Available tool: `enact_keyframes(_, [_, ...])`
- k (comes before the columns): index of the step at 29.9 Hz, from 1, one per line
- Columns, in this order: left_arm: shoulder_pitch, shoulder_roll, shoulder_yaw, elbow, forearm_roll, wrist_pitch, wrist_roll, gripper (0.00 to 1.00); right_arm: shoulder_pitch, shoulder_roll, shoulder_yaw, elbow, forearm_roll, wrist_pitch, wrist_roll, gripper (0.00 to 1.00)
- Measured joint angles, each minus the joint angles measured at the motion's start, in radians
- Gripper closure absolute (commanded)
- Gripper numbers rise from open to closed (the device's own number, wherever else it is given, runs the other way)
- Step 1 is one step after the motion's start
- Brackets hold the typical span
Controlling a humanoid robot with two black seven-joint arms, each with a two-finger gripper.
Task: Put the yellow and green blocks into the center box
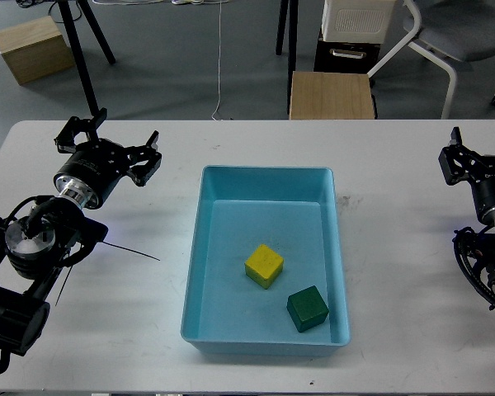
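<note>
A yellow block (264, 265) and a dark green block (307, 308) lie inside the light blue box (203, 247) in the middle of the white table. The yellow block sits near the box's centre, the green one toward its front right corner. My left gripper (107, 140) is open and empty, above the table to the left of the box's far left corner. My right gripper (470, 159) is at the table's right edge, far from the box; its fingers are partly cut off and I cannot tell how they stand.
A thin black cable (128, 250) lies on the table left of the box. Beyond the far edge stand a wooden stool (332, 95), a cardboard box (33, 48), a tripod leg (78, 54) and a chair (454, 41).
</note>
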Motion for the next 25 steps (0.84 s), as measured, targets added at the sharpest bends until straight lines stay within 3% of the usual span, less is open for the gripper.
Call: enact_keyframes(25, [0.004,-0.002,-0.002,-0.011,-0.001,0.001,-0.001,0.00,-0.019,-0.001,0.013,-0.002,-0.002,0.000,-0.002,0.01])
